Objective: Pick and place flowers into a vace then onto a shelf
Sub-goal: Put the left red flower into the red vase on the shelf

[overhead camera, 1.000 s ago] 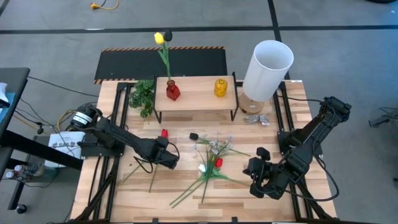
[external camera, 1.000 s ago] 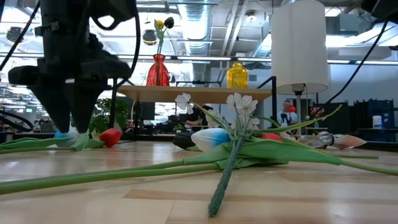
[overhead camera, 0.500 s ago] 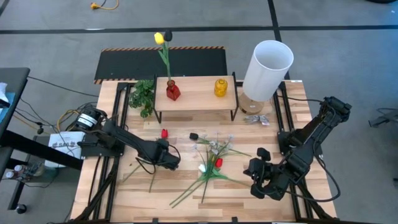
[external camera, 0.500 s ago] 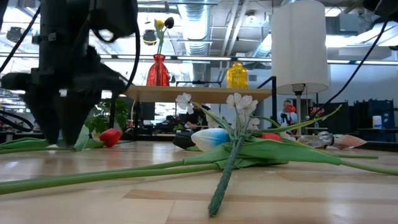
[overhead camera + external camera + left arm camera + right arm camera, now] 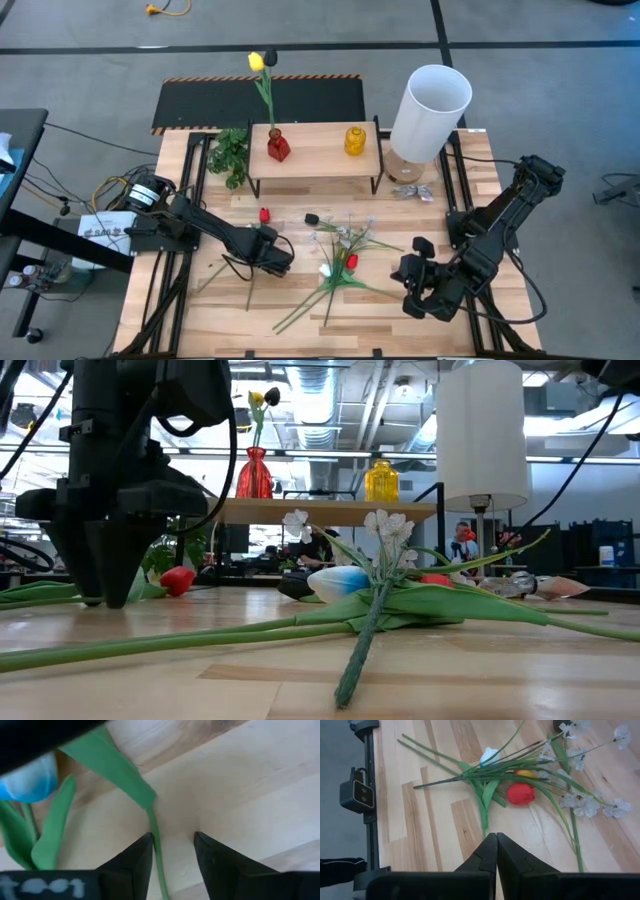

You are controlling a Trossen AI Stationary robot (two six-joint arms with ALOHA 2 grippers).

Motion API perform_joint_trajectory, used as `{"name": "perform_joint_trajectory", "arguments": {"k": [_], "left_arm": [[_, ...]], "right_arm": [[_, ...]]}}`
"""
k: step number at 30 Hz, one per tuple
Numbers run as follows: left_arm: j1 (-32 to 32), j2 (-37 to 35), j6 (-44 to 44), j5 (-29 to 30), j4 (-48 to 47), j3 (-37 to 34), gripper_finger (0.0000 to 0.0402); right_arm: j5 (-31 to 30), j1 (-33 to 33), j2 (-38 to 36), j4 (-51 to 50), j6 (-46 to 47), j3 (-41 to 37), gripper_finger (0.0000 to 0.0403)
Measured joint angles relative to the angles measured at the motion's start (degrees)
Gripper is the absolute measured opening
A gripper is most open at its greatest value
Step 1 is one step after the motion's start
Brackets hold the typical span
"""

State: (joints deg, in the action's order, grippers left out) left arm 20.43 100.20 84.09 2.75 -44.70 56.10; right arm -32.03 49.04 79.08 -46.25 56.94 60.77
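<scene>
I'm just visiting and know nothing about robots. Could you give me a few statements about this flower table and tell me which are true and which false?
1. A red vase and a yellow vase stand on the shelf. True.
2. The yellow vase holds a tulip. False: it shows no flower; the yellow tulip stands in the red vase.
3. The left gripper has its jaws open around a green stem. True.
4. The right gripper is carrying a red tulip. False: its jaws are shut and empty; the red tulip lies on the table.

Left hand (image 5: 272, 254) lowered, fingers apart; right hand (image 5: 412, 287) closed, idle
</scene>
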Motion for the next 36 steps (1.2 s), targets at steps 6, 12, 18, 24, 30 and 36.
{"name": "perform_joint_trajectory", "arguments": {"k": [6, 12, 18, 24, 30, 36], "left_arm": [[0.04, 0.04, -0.48, 0.03, 0.67, 0.00, 0.0081], [0.07, 0.09, -3.03, -0.41, 1.02, -0.02, 0.0030], [0.00, 0.33, -10.82, -3.66, -1.24, 0.90, 0.0005], [0.15, 0.10, -15.52, -6.29, -3.36, 4.73, 0.0002], [0.11, 0.02, -22.11, -7.67, -3.80, 11.51, 0.0001], [0.07, -0.02, -33.82, -13.23, -4.28, 19.25, 0.0001]], "right_arm": [[-0.21, 0.00, 0.01, 0.02, -0.01, 0.00, 0.0000], [-0.22, 0.00, 0.01, 0.02, -0.01, 0.00, 0.0000], [-0.76, 0.00, 0.01, -0.01, -0.47, 0.00, 0.0000], [-0.98, 0.07, 0.01, -0.01, -0.57, 0.00, 0.0000], [-1.09, 0.11, 0.01, 0.08, -1.53, 0.00, 0.0000], [-1.07, 0.11, 0.01, 0.08, -2.07, 0.00, 0.0000]]}}
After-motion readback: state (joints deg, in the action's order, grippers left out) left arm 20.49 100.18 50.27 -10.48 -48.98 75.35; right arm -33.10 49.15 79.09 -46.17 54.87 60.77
